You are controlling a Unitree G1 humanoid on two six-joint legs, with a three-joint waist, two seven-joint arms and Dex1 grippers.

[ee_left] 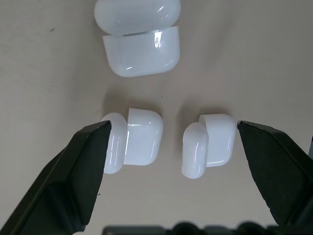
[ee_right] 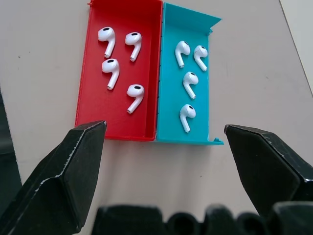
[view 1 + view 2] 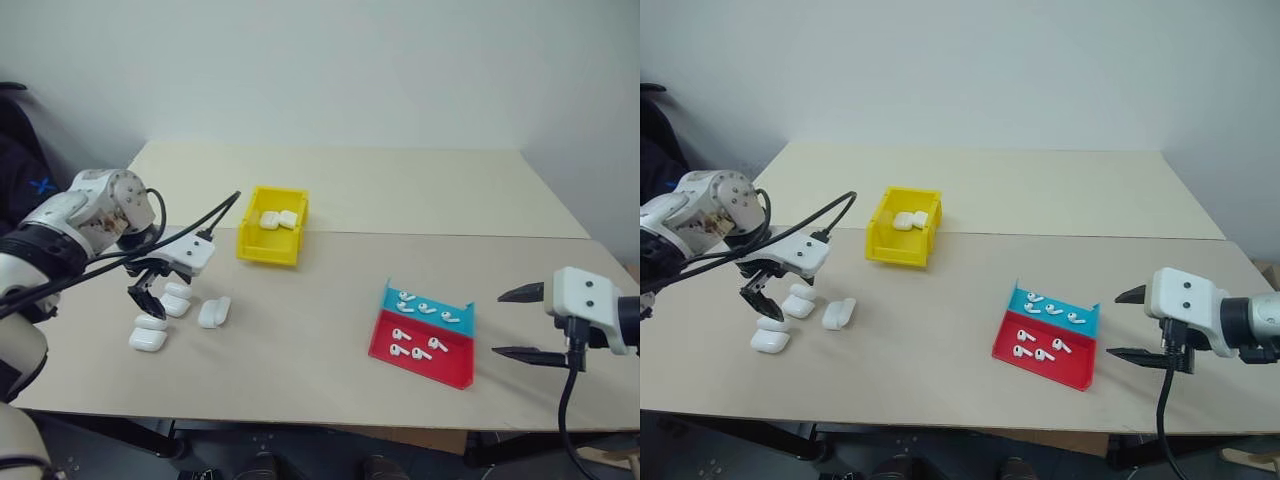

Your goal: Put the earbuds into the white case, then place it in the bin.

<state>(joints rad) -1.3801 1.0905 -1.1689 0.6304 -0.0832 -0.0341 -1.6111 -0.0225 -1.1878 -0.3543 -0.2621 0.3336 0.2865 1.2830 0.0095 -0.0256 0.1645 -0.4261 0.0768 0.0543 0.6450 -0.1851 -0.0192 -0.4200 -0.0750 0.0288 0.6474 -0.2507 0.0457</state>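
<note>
Three white cases (image 3: 214, 312) lie in a cluster on the table's left, each with its lid ajar. My left gripper (image 3: 143, 298) hangs open just above them and points down. In the left wrist view, two of the cases (image 1: 142, 137) lie between its black fingers (image 1: 73, 166) and a third case (image 1: 142, 51) lies beyond them. Several white earbuds (image 2: 111, 68) lie in a red-and-teal tray (image 3: 448, 365) on the right. My right gripper (image 3: 498, 323) stands open beside the tray, holding nothing. The yellow bin (image 3: 268, 250) stands at centre left with two white cases (image 3: 278, 220) in it.
The tan table (image 3: 320, 300) has a seam running across behind the bin, and a second panel (image 3: 400, 190) extends to the white wall. The table's front edge runs close below the cases and the tray.
</note>
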